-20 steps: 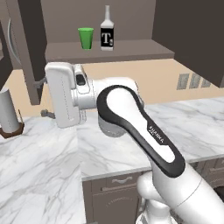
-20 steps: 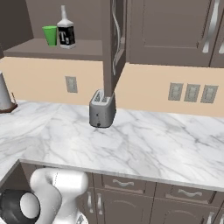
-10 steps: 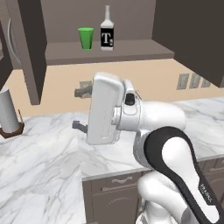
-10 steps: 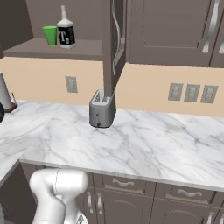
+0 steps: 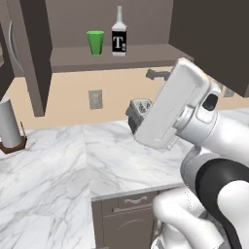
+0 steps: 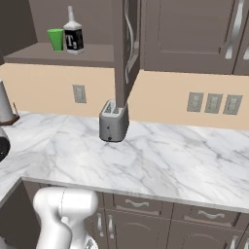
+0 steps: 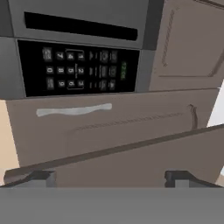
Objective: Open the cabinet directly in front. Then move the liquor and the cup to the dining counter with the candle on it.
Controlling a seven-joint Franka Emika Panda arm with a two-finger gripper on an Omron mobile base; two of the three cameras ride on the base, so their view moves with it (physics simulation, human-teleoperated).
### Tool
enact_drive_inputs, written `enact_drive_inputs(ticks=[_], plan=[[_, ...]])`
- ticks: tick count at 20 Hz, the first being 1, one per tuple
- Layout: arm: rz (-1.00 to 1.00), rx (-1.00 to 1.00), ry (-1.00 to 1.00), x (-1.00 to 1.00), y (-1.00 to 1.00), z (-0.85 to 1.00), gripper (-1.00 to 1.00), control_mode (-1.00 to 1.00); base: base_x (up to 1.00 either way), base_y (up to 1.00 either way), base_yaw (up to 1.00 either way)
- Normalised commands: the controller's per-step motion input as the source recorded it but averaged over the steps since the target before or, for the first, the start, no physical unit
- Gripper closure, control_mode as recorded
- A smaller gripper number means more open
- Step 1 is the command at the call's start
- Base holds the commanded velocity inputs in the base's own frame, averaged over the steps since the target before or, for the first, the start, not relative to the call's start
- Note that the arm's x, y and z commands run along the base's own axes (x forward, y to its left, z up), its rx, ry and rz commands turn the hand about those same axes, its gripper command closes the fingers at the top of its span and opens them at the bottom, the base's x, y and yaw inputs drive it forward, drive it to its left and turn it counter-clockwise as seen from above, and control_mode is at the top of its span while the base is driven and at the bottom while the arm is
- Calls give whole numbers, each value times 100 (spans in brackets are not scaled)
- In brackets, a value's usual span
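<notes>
Our two-finger gripper [image 7: 111, 177] stands wide open, empty. The dark grey-brown cabinet [image 5: 34, 53] is open; small green tapered cup [image 5: 95, 42] and tall white black-labelled liquor bottle [image 5: 119, 35] sit together on its shelf. Next, we judge: reach up for one. The arm has swung rightward since earlier.

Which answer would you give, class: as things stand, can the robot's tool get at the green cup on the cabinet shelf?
Probably yes. The cabinet doors stand open, and the green cup sits near the shelf's front edge, apart from the liquor beside it. The tool is open and empty, though it points elsewhere and must swing round first.
</notes>
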Motion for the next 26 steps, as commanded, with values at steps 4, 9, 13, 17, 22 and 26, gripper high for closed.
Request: enact_drive_inputs(ticks=[4, 9, 13, 17, 22, 26], plan=[[-28, 19, 10, 12, -50, 36, -100, -100, 0, 0, 0], [-29, 8, 26, 28, -40, 16, -100, -100, 0, 0, 0], [-29, 0, 36, 25, -31, 1, -100, -100, 0, 0, 0], [-24, -1, 34, 11, -19, 1, -100, -100, 0, 0, 0], [-24, 6, 37, 1, -26, 6, -100, -100, 0, 0, 0], [-24, 16, 41, 0, -21, 0, -100, -100, 0, 0, 0]])
